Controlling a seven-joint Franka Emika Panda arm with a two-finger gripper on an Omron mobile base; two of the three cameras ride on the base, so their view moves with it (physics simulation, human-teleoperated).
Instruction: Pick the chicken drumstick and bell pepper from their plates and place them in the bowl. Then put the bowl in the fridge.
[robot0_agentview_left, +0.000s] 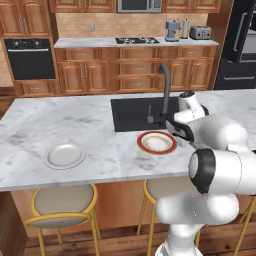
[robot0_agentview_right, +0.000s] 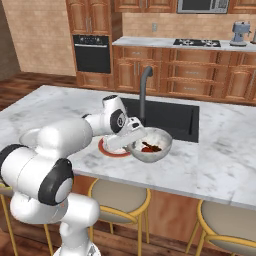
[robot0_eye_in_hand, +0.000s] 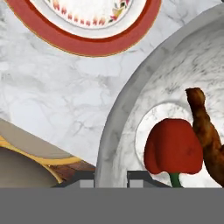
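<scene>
The white-grey bowl (robot0_agentview_right: 151, 144) sits on the island counter near its front edge, just right of the orange-red rimmed plate (robot0_agentview_left: 157, 142). Inside the bowl lie the red bell pepper (robot0_eye_in_hand: 174, 148) and the brown chicken drumstick (robot0_eye_in_hand: 205, 129), side by side. My gripper (robot0_eye_in_hand: 110, 178) is shut on the bowl's near-left rim (robot0_eye_in_hand: 114, 131), one finger on each side of the wall. Both plates look bare; the plain plate (robot0_agentview_left: 64, 155) lies far to the left. The black fridge (robot0_agentview_left: 239, 50) stands at the back right.
A black sink (robot0_agentview_right: 170, 117) with a tall dark faucet (robot0_agentview_right: 144, 90) lies right behind the bowl. Yellow-framed stools (robot0_agentview_left: 64, 205) stand under the counter's front edge. A black wall oven (robot0_agentview_left: 30, 57) is at the back left.
</scene>
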